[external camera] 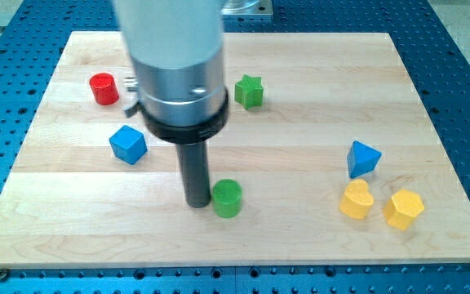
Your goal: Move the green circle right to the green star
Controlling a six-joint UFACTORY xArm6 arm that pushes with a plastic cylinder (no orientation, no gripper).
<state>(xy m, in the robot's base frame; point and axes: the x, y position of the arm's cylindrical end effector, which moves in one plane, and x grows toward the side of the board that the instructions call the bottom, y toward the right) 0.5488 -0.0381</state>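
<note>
The green circle is a short green cylinder on the wooden board, below the view's middle. The green star sits near the view's top, above and slightly right of the circle. My tip is on the board right beside the green circle's left side, touching it or almost so. The rod rises from there into the arm's large grey body, which hides part of the board's upper left.
A red cylinder is at the upper left. A blue cube lies left of the rod. At the right are a blue triangular block, a yellow heart-like block and a yellow hexagon.
</note>
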